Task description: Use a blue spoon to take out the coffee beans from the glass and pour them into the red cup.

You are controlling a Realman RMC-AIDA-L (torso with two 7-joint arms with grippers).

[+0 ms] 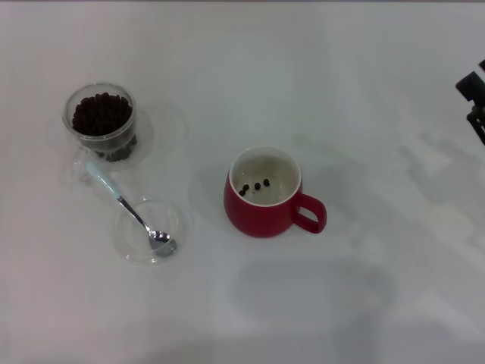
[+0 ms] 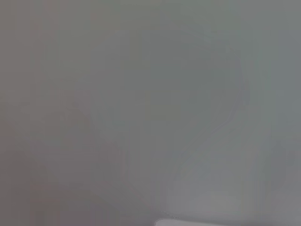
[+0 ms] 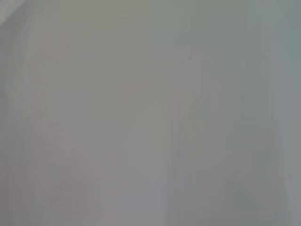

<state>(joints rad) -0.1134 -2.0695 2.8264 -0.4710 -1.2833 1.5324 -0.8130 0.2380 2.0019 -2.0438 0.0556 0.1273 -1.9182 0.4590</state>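
Blue spoon [image 1: 129, 210] lies unheld left of red cup [image 1: 261, 201], few beans inside; regrasp next. Right tool [image 1: 474, 95] far right, state unclear, possibly parked; left unseen.

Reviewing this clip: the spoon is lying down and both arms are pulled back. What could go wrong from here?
1. The pale-blue-handled teaspoon rests with its bowl in the shallow clear round dish and its handle tip near the clear double-walled glass; a careless grasp might knock either.
2. The glass is heaped with dark coffee beans, so scooping may spill some onto the white table.
3. The glossy red mug holds only a few beans; the right gripper starts far off.
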